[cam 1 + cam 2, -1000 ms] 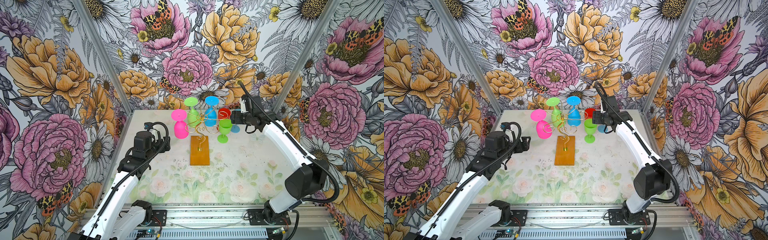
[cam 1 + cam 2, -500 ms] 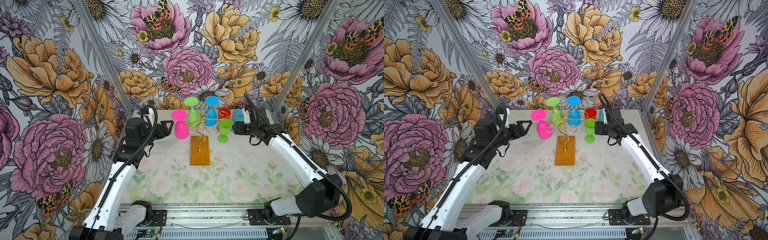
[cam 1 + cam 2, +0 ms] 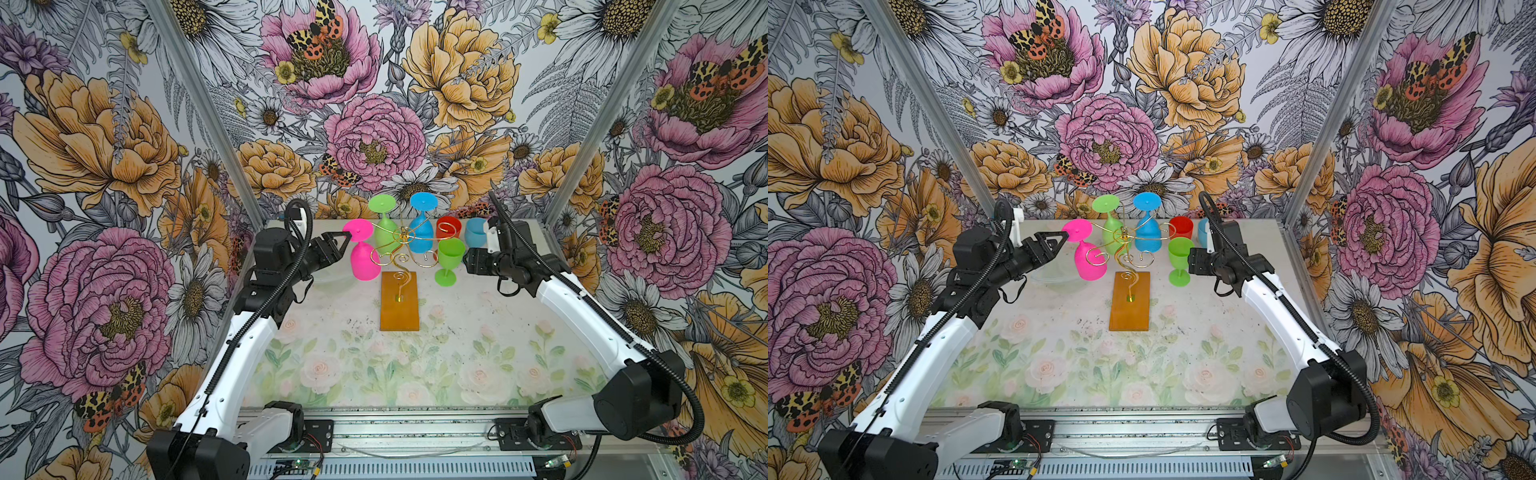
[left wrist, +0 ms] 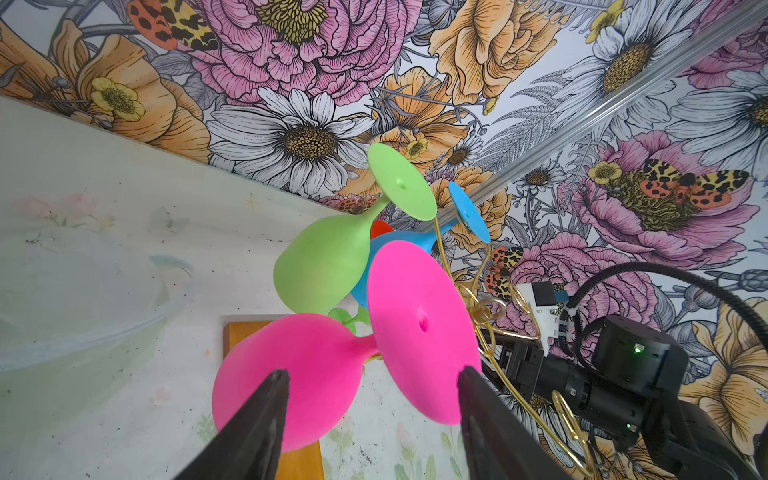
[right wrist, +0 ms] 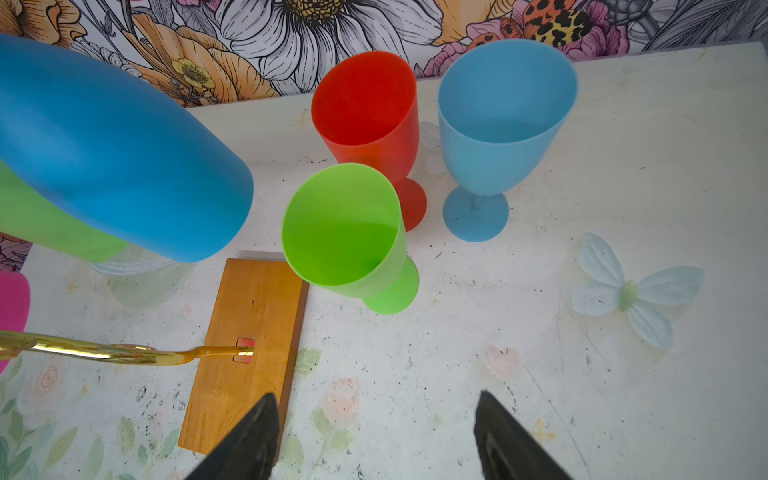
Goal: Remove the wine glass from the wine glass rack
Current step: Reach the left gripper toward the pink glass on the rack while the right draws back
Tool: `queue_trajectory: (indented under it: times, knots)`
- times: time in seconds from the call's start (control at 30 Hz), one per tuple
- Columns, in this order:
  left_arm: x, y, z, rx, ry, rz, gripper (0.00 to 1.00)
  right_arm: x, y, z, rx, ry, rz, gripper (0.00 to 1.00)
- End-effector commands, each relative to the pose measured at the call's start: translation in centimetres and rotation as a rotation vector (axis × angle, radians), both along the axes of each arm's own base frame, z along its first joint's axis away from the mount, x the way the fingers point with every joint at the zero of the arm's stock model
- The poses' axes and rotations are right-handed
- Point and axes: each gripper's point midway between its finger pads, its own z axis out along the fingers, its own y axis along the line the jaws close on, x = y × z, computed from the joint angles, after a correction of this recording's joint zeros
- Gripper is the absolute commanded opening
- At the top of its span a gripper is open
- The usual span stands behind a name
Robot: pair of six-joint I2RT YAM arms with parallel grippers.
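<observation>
Your left gripper is up near the back left corner of the table. Its fingers are apart just short of the pink wine glass stem. In the left wrist view one fingertip sits right at the foot's edge, and you can't tell if it touches.

That glass hangs upside down on the left side of the wine glass rack, mid-table toward the back edge. A green glass and a blue glass hang behind it. Right of the rack stand a green goblet, a red goblet and a light blue goblet. Your right gripper hovers just beside them, jaws apart.

The tabletop has a faded rose print, with loud floral wallpaper all round. Something clear, maybe a bowl, sits by the pink glass but is hard to make out.
</observation>
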Motion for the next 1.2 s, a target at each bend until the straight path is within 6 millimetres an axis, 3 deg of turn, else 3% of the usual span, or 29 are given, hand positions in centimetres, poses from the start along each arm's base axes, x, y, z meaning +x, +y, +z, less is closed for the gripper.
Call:
queue_trajectory:
  times: [0.0,0.4,1.17]
  knots:
    - [0.4,-0.1,2.1,-0.047,-0.052,-0.013,0.63,-0.1,0.0,1.6,0.04,-0.055,-0.009,0.75]
    - [1.8,-0.2,1.5,-0.097,0.014,-0.009,0.4,-0.7,-0.4,1.3,0.051,-0.057,-0.028,0.74]
    - [1.8,-0.9,1.5,-0.138,0.05,-0.055,0.14,-0.7,-0.8,1.1,0.066,-0.062,-0.049,0.74]
